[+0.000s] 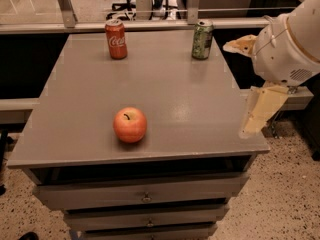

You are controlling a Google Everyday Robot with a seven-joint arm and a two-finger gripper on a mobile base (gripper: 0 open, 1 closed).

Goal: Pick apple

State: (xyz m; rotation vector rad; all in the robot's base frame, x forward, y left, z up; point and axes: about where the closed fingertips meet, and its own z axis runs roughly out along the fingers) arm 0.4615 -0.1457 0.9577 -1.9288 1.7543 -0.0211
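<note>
Apple point(130, 125) sits untouched, Coca-Cola can point(116, 39) behind, spread tool point(236, 89) at right.

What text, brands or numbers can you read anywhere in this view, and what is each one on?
"Coca-Cola": white script on the red can, at the far left of the table.
Green can, far right: there is print on the label, but it is too blurred to read.
Apple, near the front edge: no sticker or text.
Gripper, beside the table's right edge with its jaws apart: no readable marking.
</note>
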